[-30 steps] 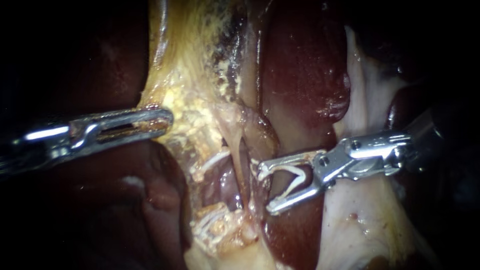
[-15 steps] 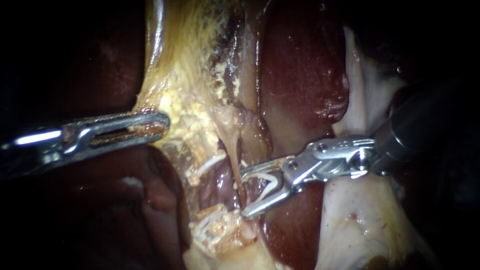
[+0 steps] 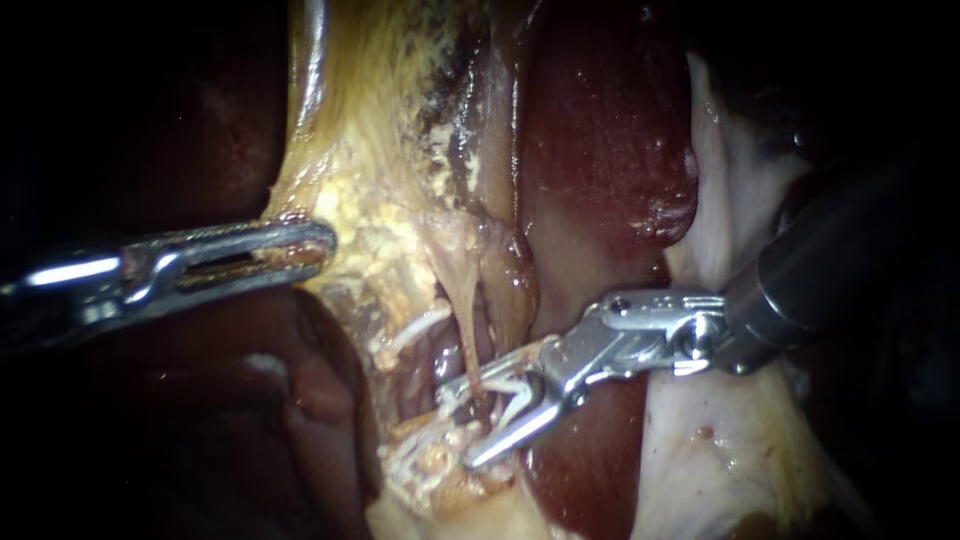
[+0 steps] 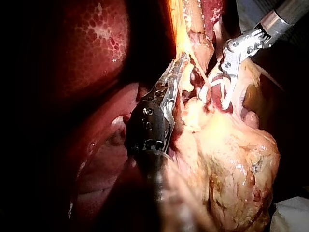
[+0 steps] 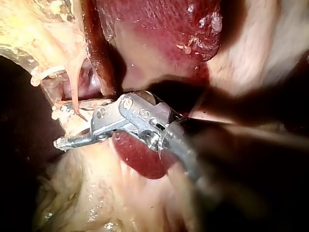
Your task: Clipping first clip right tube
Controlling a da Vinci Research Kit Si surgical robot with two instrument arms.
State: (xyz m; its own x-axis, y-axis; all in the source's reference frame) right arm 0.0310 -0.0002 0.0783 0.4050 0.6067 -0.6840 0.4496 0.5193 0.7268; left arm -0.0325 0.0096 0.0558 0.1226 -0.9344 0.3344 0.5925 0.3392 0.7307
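Note:
My right instrument (image 3: pixel 463 424) reaches in from the right. Its jaws stand wide apart and carry a white V-shaped clip (image 3: pixel 512 386). A thin tan tube (image 3: pixel 468 318) runs down between those jaws, and the upper jaw passes behind it. The right wrist view shows the same jaws (image 5: pixel 63 123) astride the tube (image 5: pixel 74 83). My left instrument (image 3: pixel 305 250) comes from the left with its jaws shut on the yellowish gallbladder tissue (image 3: pixel 372 205), holding it taut. In the left wrist view its jaws (image 4: pixel 177 68) grip that tissue beside the right instrument (image 4: pixel 224 93).
Dark red liver (image 3: pixel 600 130) lies behind and right of the tube. A white clip, already placed (image 3: pixel 415 326), lies left of the tube. Pale fatty tissue (image 3: pixel 720 440) sits under the right instrument's shaft. Lumpy yellow fat (image 4: pixel 231 159) lies beside the left instrument.
My right instrument has moved left and slightly down, bringing its clip-loaded jaws from beside the tube to around it. The left instrument has held its grip.

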